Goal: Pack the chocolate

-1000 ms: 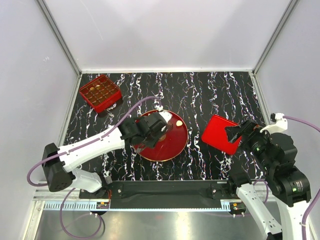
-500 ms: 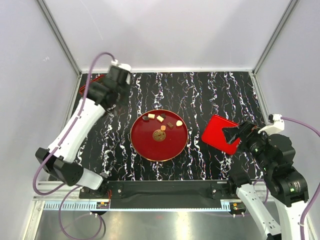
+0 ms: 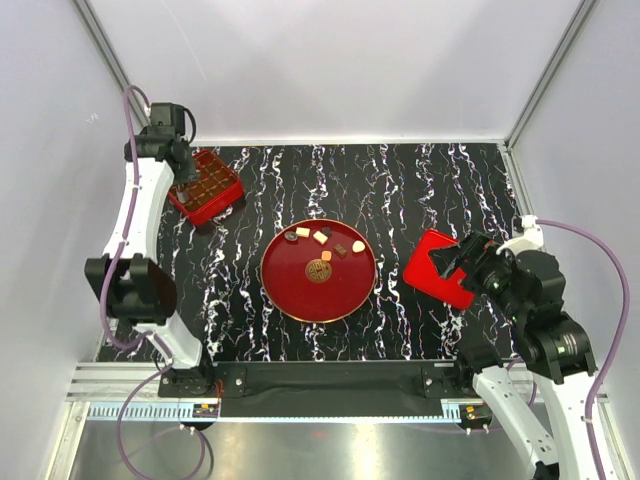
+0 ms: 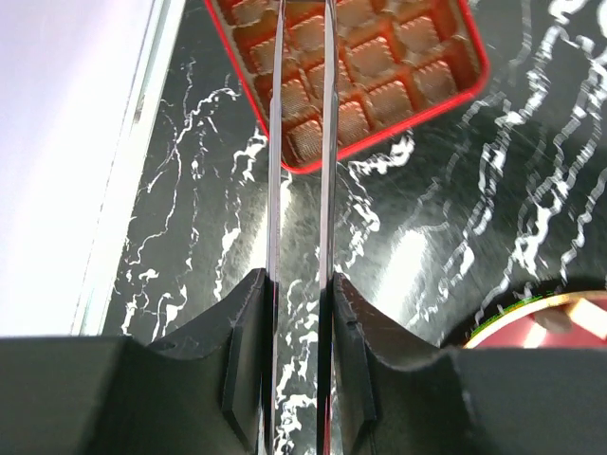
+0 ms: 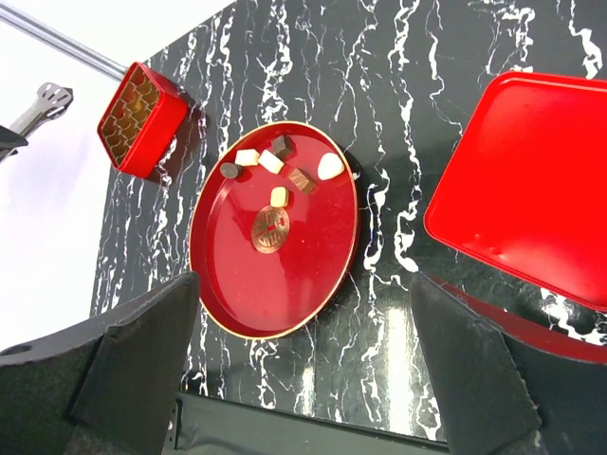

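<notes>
Several chocolates (image 5: 271,163) lie on the red plate (image 5: 285,280) mid-surface. My left tool (image 3: 179,168) hovers over the compartment box (image 4: 379,144), tips cropped, so I cannot tell its grip. My right tool (image 5: 303,289) gapes wide, empty.

From the left wrist, the red square box of gold cups (image 4: 379,66) is cut off at the top edge, and 2 thin fingers (image 4: 327,142) of the left gripper (image 4: 302,19) hide strips of it. Their tips run off the top too. Only a sliver of the round red plate (image 4: 588,324) shows. From the right wrist, the flat red lid (image 5: 531,180) runs off the right edge.
</notes>
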Robot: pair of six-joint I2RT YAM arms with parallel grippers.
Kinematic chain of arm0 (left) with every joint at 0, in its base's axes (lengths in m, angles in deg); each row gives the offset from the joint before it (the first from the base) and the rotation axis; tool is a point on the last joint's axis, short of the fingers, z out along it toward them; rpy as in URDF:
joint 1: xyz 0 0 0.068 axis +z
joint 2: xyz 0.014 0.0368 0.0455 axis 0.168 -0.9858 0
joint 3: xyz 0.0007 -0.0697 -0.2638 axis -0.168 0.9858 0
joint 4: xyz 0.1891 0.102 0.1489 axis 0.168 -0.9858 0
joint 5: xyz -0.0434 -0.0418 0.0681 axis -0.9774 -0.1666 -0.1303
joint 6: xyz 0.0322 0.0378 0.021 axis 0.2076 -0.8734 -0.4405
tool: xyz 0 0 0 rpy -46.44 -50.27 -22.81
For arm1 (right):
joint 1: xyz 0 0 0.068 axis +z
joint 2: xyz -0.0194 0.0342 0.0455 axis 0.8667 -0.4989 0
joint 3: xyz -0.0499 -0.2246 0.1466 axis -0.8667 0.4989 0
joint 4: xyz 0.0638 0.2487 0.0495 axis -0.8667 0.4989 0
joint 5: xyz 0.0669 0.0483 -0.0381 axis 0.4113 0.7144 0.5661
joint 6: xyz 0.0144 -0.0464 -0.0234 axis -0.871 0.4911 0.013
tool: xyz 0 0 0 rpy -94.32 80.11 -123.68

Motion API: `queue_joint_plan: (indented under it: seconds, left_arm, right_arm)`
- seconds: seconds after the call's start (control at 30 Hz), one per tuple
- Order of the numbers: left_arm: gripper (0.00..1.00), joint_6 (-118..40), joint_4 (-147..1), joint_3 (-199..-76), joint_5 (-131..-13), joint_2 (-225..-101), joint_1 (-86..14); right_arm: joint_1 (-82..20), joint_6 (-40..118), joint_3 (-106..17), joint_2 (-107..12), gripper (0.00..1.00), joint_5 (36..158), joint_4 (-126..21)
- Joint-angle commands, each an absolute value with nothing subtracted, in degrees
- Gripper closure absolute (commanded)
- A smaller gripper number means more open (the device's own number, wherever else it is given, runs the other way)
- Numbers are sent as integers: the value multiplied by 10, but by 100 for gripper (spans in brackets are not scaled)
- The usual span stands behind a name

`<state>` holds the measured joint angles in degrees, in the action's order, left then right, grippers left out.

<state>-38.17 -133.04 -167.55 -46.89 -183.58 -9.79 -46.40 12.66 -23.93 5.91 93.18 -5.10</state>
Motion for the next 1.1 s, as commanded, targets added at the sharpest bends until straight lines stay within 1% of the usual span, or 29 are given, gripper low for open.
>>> queue_joint_plan:
  seconds: [0.0,0.43,0.77,1.07]
  left_arm:
    - [67,-373,-1282,-1720,-482,-1864,-65]
    - [67,-393,-1253,-1758,-475,-1963,-16]
    - [67,-391,-1225,-1732,-452,-1988,-14]
    - [65,-384,-1218,-1707,-447,-1979,-14]
  right_arm:
    - [-464,117,-224,47,0,956,-107]
    - [-464,122,-208,20,0,952,-140]
    - [-464,129,-196,0,0,945,-158]
    - [-464,134,-191,-8,0,940,-164]
